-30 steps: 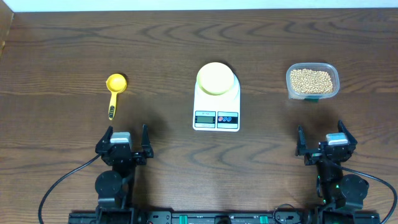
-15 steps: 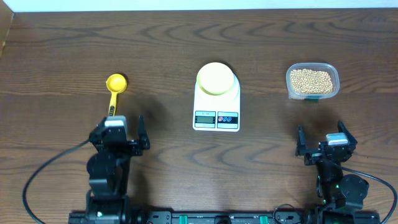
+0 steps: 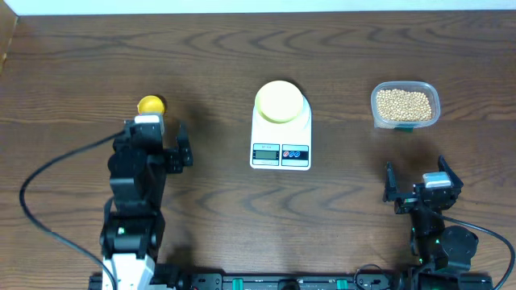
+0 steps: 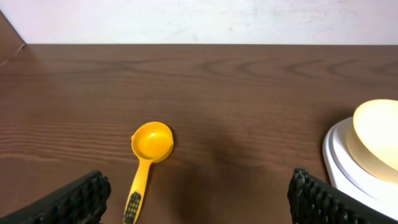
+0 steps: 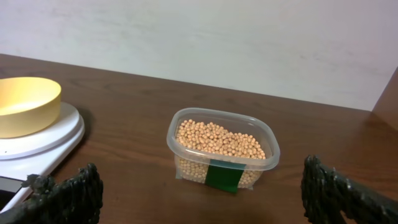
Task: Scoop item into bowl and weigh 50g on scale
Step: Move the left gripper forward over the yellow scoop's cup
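left fingers point(image 4: 78, 199) wide, empty, above scoop point(image 4: 148, 158) at scale's point(image 3: 280, 149) nine o'clock; right fingers point(image 5: 68, 193) wide, empty, idle before bean tub. step: scoop pickup; next lower, pinch handle point(image 4: 138, 190).

Deep dark brown across the table point(image 3: 81, 72), streaked with paler wavy wood grain. Bright yellow on the scoop point(image 4: 152, 140), with dark ribbing down at the handle's end. Over to plain white on the scale point(image 3: 280, 137), grey on its display point(image 3: 266, 153), red and blue marks at its buttons point(image 3: 295, 153). Pale creamy yellow for the bowl point(image 3: 280, 101), no pattern. Tan-beige for the beans point(image 5: 217, 140), behind see-through clear on the tub point(image 5: 221, 112), with a solid dark green label point(image 5: 224, 176) in front. Off-white, faintly mottled, on the wall point(image 5: 249, 43). Matte black with a bumpy knobbed texture on the fingers of the left gripper point(image 4: 199, 199) and the right gripper point(image 5: 205, 193).
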`<state>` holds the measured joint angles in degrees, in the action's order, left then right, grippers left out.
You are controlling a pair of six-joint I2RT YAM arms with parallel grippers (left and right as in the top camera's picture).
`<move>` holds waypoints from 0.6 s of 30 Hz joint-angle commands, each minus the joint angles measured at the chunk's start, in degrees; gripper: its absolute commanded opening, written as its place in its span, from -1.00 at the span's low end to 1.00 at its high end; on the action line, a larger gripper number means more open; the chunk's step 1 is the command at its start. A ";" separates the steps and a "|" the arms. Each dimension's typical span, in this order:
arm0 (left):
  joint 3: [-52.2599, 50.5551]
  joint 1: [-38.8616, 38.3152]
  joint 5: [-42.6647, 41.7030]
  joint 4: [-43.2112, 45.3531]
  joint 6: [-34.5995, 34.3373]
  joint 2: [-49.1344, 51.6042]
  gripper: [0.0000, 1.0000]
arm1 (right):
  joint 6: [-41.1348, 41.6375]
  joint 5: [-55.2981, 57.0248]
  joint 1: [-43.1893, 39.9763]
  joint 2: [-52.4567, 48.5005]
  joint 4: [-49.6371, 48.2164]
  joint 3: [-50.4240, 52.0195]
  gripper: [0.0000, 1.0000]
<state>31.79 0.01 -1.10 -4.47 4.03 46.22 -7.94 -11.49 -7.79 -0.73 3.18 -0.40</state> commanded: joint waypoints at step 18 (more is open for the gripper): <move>19.78 0.35 0.04 -15.54 -0.76 14.75 0.87 | 0.61 0.42 0.39 0.02 0.26 0.09 0.98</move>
<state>46.94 0.01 -1.15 -17.30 4.03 58.89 -7.94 -11.49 -7.79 -0.73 3.18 -0.40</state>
